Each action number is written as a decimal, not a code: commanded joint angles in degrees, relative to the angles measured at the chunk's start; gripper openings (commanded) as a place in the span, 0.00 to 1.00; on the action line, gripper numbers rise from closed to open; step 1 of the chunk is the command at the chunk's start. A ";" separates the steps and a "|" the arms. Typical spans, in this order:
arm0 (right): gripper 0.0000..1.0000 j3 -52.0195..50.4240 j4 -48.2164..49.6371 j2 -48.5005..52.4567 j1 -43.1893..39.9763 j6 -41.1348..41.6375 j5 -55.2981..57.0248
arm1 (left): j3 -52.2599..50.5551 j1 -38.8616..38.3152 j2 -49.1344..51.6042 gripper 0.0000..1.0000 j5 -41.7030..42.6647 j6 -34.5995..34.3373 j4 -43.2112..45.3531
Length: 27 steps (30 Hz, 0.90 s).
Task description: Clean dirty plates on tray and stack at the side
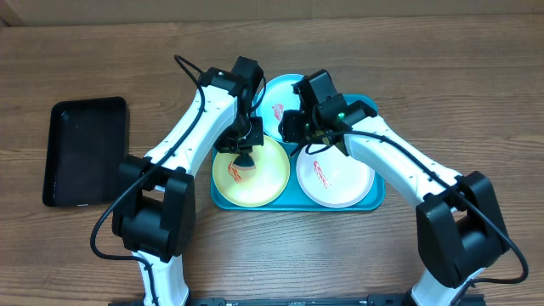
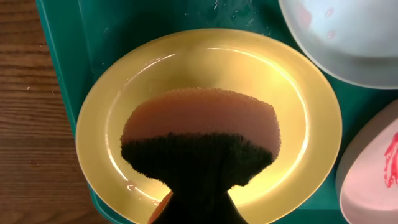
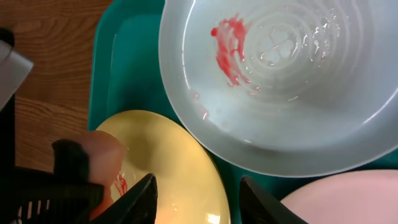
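Nearest the robot, two plates sit side by side in the turquoise tray (image 1: pixel 293 205): the yellow-green plate (image 2: pixel 298 93) on the left and the white plate (image 1: pixel 344 189) on the right, its orange-red streak (image 1: pixel 319 171) untouched. The left pincer (image 1: pixel 245 157) is clamped tight on a sponge (image 2: pixel 199 124), dark scouring layer up by the fingers and soft orange face down over the middle of the yellow-green plate. That hold suits scrubbing, so wiping this plate looks to be the step in hand. The sponge takes up the lower middle of the left wrist view and hides the fingers that grip it, and also whether its face actually presses the plate. A little red shows beside it in the right wrist view, so the plate is probably not clean yet.

Just beyond, the right pincer (image 3: pixel 199 186) hangs over the gap between the plates, jaws apart with nothing between them (likely waiting to steady or lift a plate).

Farthest back in the tray lies the light blue plate (image 3: pixel 298 124), wet, with a red smear (image 3: pixel 230 46). From overhead both arms cover much of it.

A black tray (image 1: pixel 85 149) rests well apart on the counter (image 1: pixel 459 85) to the left; no plate is stacked yet.
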 commanded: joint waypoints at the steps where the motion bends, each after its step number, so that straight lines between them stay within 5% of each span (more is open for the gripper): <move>1: 0.44 -0.26 0.57 3.04 2.21 0.11 1.95 | 0.07 0.00 0.35 0.04 -0.79 -1.20 0.02; 16: 0.43 -0.26 -7.04 8.24 4.20 0.55 3.52 | -0.04 -0.02 0.35 0.04 0.39 -1.22 0.79; 27: 0.09 -0.24 -7.21 8.44 4.17 2.29 3.06 | -12.90 -1.03 0.39 0.04 5.81 -1.25 12.17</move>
